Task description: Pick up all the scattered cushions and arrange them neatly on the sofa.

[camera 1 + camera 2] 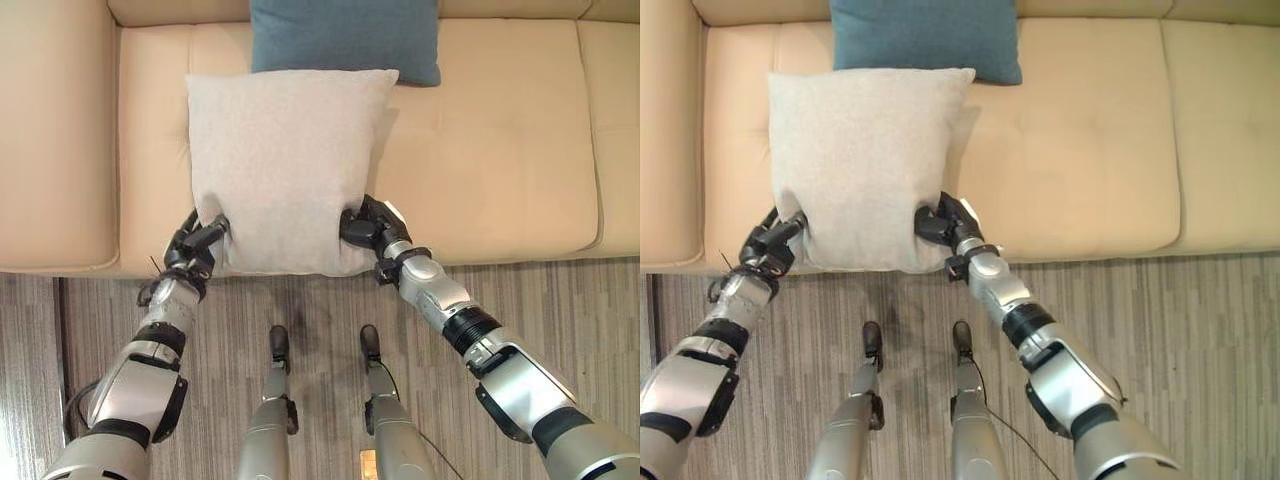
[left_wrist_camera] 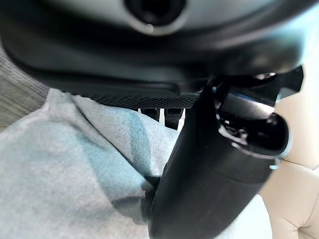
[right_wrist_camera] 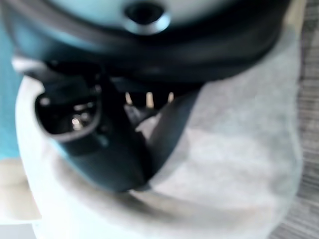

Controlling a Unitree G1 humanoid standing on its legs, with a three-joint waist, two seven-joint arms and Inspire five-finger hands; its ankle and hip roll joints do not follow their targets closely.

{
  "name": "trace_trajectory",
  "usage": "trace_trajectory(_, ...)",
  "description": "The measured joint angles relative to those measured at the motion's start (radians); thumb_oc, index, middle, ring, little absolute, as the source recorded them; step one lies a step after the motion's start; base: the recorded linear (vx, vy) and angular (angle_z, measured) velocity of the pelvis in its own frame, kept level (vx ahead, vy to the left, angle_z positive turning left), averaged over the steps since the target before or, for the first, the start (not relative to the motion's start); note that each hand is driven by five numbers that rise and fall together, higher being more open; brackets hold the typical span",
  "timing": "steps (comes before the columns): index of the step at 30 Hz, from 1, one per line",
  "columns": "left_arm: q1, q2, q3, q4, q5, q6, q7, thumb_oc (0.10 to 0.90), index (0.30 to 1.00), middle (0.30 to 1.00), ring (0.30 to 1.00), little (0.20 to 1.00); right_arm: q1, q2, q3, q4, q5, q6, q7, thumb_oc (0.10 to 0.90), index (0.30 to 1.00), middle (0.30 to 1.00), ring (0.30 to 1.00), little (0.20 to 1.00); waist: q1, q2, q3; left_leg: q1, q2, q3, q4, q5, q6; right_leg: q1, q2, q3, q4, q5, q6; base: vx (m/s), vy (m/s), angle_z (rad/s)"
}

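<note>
A light grey cushion (image 1: 285, 165) lies on the beige sofa (image 1: 490, 170), its near edge hanging over the seat's front. My left hand (image 1: 195, 243) pinches its near left corner and my right hand (image 1: 368, 225) pinches its near right corner. In the left wrist view the thumb (image 2: 209, 174) presses into the grey fabric (image 2: 75, 174). The right wrist view likewise has its thumb (image 3: 107, 149) dug into the cushion (image 3: 239, 149). A blue cushion (image 1: 345, 38) leans against the sofa back, just behind the grey one.
The sofa seat to the right of the grey cushion is bare. The sofa's armrest is at the left. Grey wood-pattern floor (image 1: 560, 300) runs along the sofa's front.
</note>
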Motion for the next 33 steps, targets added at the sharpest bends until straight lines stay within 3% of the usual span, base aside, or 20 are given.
trace_trajectory(10,0.081,-0.072,0.0,-0.008,-0.002,-0.009,0.017,0.4,0.3,0.3,0.3,0.3,0.025,-0.02,-0.056,-0.018,-0.011,-0.029,-0.001,0.4,0.3,0.3,0.3,0.3,-0.002,0.0,-0.001,0.01,0.007,0.002,0.0,0.001,0.0,0.008,-0.001,0.001,0.0,0.0,0.0,0.01,-0.013,0.0)
trace_trajectory(14,0.167,-0.073,-0.057,-0.17,0.128,-0.02,0.096,0.4,0.3,0.3,0.3,0.3,0.159,-0.087,-0.124,-0.208,-0.135,-0.037,0.001,0.4,0.3,0.3,0.3,0.3,0.005,0.004,0.002,0.069,0.002,0.005,0.0,0.0,0.0,0.068,-0.007,0.003,0.0,-0.003,0.004,0.07,-0.033,0.0)
trace_trajectory(18,0.232,-0.067,-0.078,-0.323,0.195,-0.02,0.137,0.4,0.3,0.3,0.3,0.3,0.265,-0.098,-0.236,-0.306,-0.162,-0.039,0.002,0.4,0.3,0.3,0.3,0.3,-0.002,0.007,0.004,0.158,0.002,0.022,-0.001,-0.021,-0.008,0.144,-0.016,0.018,-0.002,-0.019,0.015,0.12,-0.09,-0.13)
trace_trajectory(24,0.376,-0.077,-0.049,-0.644,0.299,-0.036,0.162,0.4,0.3,0.3,0.3,0.3,0.463,-0.159,-0.438,-0.524,-0.272,-0.045,0.009,0.4,0.3,0.3,0.3,0.3,-0.056,0.043,0.007,0.284,0.016,0.053,-0.001,-0.068,-0.011,0.248,-0.002,0.05,-0.007,-0.036,0.017,0.13,-0.196,-0.21)
trace_trajectory(27,0.459,-0.084,-0.023,-0.774,0.366,-0.04,0.162,0.4,0.3,0.3,0.3,0.3,0.542,-0.156,-0.506,-0.562,-0.307,-0.06,0.01,0.4,0.3,0.3,0.3,0.3,-0.074,0.066,-0.002,0.366,0.054,0.083,-0.001,-0.078,-0.027,0.31,0.035,0.074,-0.001,-0.05,-0.013,0.1,-0.318,-0.31)
trace_trajectory(33,0.465,-0.09,-0.039,-0.783,0.462,-0.039,0.161,0.4,0.3,0.3,0.3,0.3,0.631,-0.18,-0.532,-0.582,-0.348,-0.06,0.007,0.4,0.3,0.3,0.3,0.3,-0.085,0.091,-0.02,0.458,0.124,0.074,0.008,-0.068,-0.055,0.392,0.118,0.085,0.002,-0.064,-0.079,0.02,-0.214,-0.22)
